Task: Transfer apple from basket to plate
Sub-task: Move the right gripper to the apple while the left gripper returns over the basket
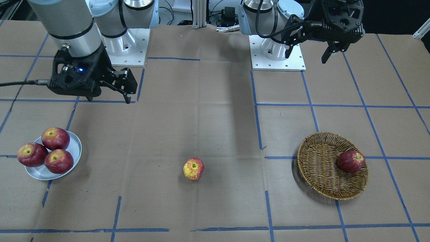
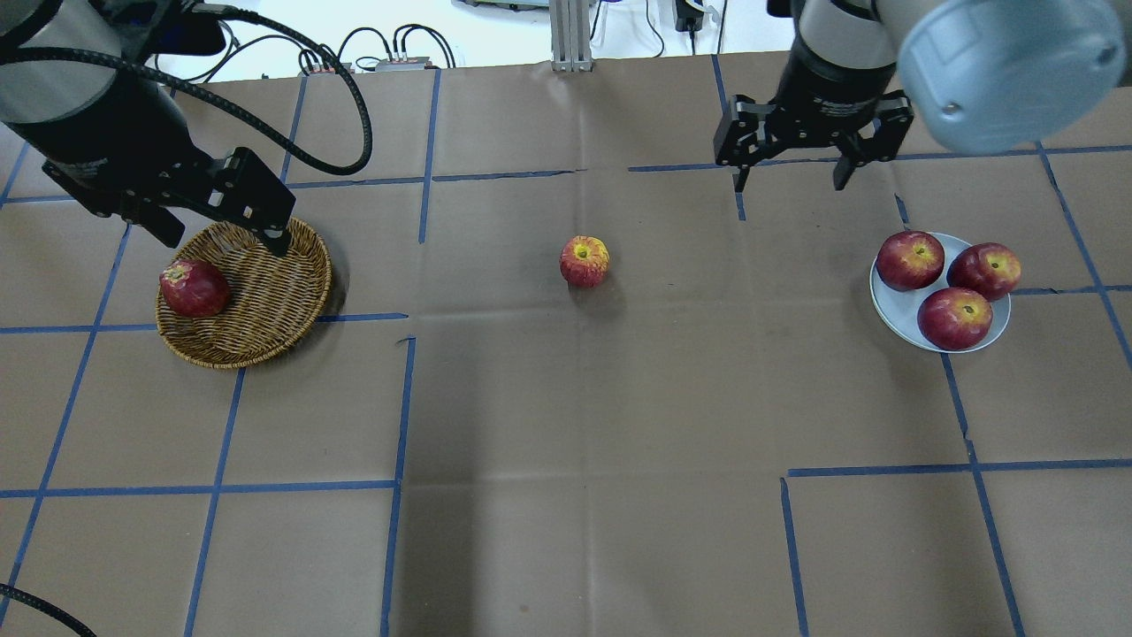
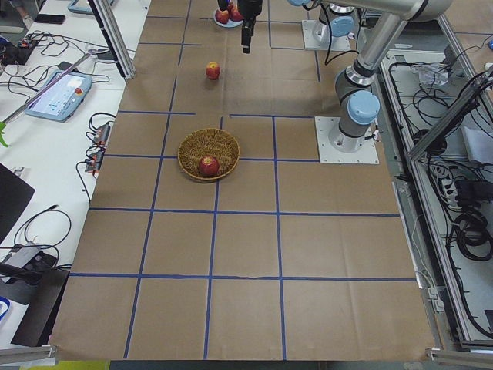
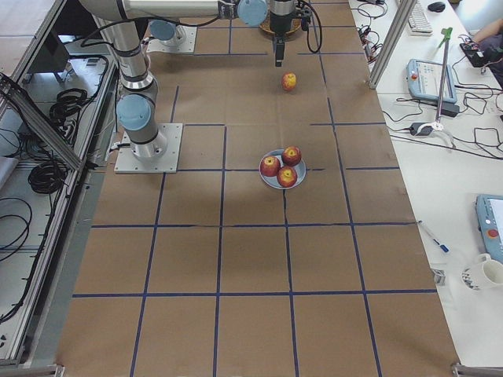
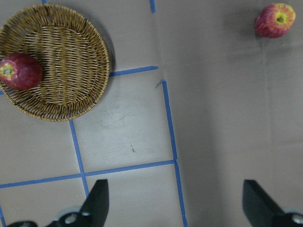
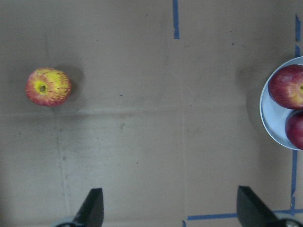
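Status: the yellow-and-red streaked apple (image 2: 585,261) is not in the wicker basket (image 2: 274,283). It sits alone on the bare surface, roughly midway between the basket and the grey-white plate (image 2: 891,308) and well apart from both.

Left claw (image 1: 306,57): fingers spread, nothing between them, raised above the table on the robot's side of the basket. Right claw (image 2: 788,177): also spread and empty, raised between the streaked apple and the plate, nearer the plate.

Basket contents: one dark red apple (image 2: 193,287), against the wall. Plate contents: three dark red apples (image 2: 910,260) packed together, with only a crescent of bare plate showing on the side toward the streaked apple.

Risks, as I judge them:
- Off target. The left claw is nearest the dark red apple in the basket, but a descent from there would meet bare table.
- Roll on contact. The streaked apple is round and unsupported on flat paper. If one finger arrives first, it would likely be nudged out of the grasp line.
- Crowded plate (main concern). A release onto the narrow free crescent may let the apple roll off the shallow rim, or land on the other three and push one out.
- The open fingers could clip a plated apple on the way down, or the wicker rim on the left side.
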